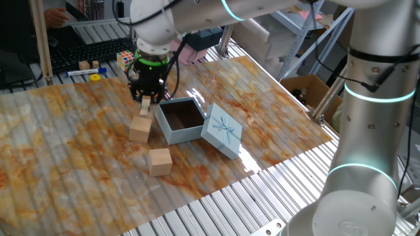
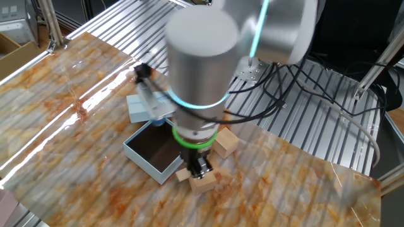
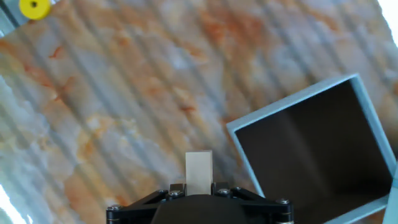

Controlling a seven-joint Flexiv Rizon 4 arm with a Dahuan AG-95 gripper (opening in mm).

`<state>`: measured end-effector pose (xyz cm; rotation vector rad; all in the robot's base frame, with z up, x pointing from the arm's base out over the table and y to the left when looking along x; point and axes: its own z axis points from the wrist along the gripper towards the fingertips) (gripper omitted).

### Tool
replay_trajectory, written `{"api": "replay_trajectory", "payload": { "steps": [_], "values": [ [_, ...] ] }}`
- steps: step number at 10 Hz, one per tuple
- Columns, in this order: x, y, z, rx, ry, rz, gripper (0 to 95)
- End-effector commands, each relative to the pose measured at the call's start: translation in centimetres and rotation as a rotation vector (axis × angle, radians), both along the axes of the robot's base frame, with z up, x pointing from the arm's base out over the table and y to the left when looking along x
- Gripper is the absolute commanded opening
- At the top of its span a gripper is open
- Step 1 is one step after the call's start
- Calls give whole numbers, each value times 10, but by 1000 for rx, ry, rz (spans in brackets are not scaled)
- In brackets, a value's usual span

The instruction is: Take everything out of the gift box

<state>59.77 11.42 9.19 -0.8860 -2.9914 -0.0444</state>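
While the tool (image 1: pixel 146 100) grips a wooden block (image 3: pixel 198 173), gift box (image 1: pixel 181 119) beside — empty.

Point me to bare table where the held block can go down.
Free: the wide table stretch away from the box, and the strip beyond the lid. Crowded: beside the box, where two blocks already sit under the held block.

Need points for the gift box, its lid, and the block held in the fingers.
gift box (image 1: pixel 172 133): one fixed view, front outer wall.
lid (image 1: pixel 221 130): one fixed view, top face near the bow.
held block (image 3: pixel 198 172): hand view, its visible face.
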Motion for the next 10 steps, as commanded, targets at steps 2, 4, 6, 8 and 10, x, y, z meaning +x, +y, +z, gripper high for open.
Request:
{"api": "replay_trajectory", "payload": {
  "steps": [2,4,6,8,10],
  "values": [
    [3,9,-7,3,0,13,0],
    [0,11,-9,2,0,18,0],
    [-8,14,-11,4,1,22,0],
    [-18,18,-15,2,2,65,0],
    [-27,20,-19,12,8,112,0]
  ]
}}
